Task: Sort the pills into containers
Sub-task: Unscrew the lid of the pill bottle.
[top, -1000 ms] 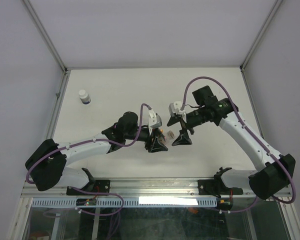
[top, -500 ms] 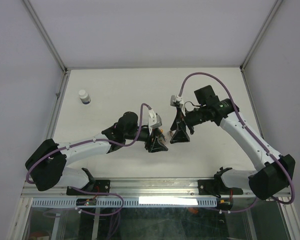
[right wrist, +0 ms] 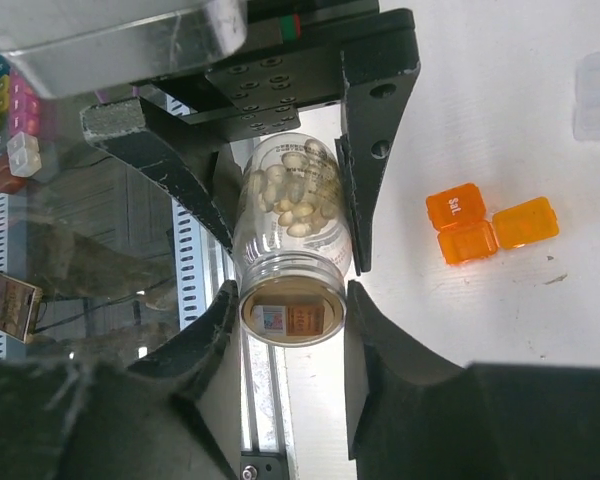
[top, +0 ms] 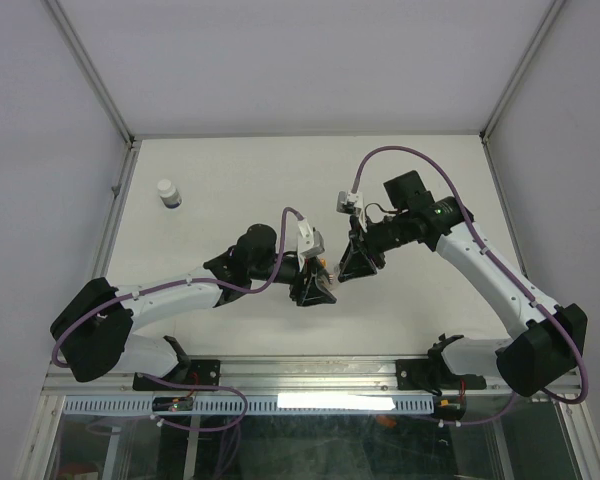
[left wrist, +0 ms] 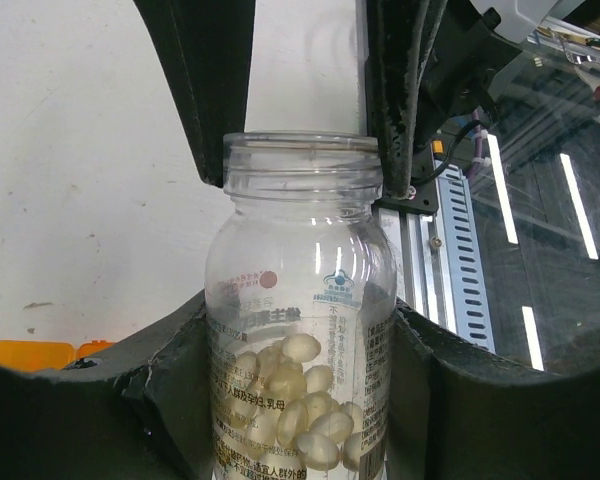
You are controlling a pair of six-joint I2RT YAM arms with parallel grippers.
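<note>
Clear vial (left wrist: 300,300) of pale pills (left wrist: 295,400) above tabletop (top: 230,170) middle, gripped by left end effector (top: 315,287), right end effector (top: 357,263), wide a second ago, now narrowed onto its neck, white bottle (top: 168,193) well apart near far-left corner

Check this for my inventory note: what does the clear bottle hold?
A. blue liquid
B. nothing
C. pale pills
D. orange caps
C: pale oval pills lie heaped in the bottle, seen through its clear wall.
</note>
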